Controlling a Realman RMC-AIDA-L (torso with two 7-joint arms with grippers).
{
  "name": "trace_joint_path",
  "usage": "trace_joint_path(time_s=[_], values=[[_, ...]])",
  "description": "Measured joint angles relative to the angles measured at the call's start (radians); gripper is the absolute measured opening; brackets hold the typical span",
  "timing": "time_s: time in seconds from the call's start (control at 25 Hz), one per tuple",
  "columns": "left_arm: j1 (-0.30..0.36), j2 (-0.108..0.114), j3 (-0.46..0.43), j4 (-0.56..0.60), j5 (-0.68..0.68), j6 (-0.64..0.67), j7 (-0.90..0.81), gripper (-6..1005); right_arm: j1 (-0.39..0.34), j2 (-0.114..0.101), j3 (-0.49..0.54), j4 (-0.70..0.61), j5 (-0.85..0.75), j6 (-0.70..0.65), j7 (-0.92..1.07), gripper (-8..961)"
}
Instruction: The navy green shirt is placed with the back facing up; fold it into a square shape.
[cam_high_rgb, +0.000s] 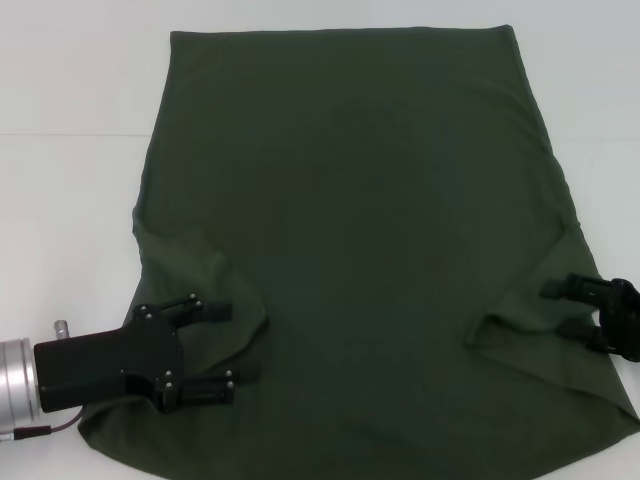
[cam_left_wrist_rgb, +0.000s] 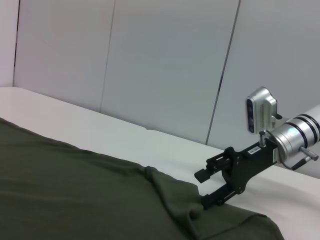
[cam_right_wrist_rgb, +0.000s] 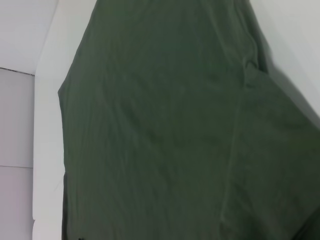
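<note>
White bench (cam_high_rgb: 70, 90) carries the navy green shirt (cam_high_rgb: 360, 230), spread flat across its middle, both sleeves folded inward. Left hand (cam_high_rgb: 222, 345) raised over the near left sleeve, fingers apart, holding nothing. Right hand (cam_high_rgb: 566, 308) at the near right sleeve edge, fingers apart.

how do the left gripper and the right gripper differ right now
In the head view the left gripper shows whole, with its black body and silver wrist over the navy green shirt; the right gripper is cut off by the picture's edge. The left sits above the shirt's near-left folded sleeve, the right at the near-right one. Both are black and open, the right one low at the fabric.
</note>
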Motion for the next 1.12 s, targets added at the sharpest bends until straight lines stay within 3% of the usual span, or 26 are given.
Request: trace_joint_path(time_s=[0.8,1.12], values=[[-0.001,-0.002,0.000,-0.002,0.000,-0.009,0.000,878,0.029,0.003,-0.020,-0.003,0.002,0.026,-0.001,790],[-0.005,-0.002,0.000,-0.002,0.000,-0.011,0.000,877,0.084,0.010,-0.026,-0.002,0.002,0.038,-0.017,790]])
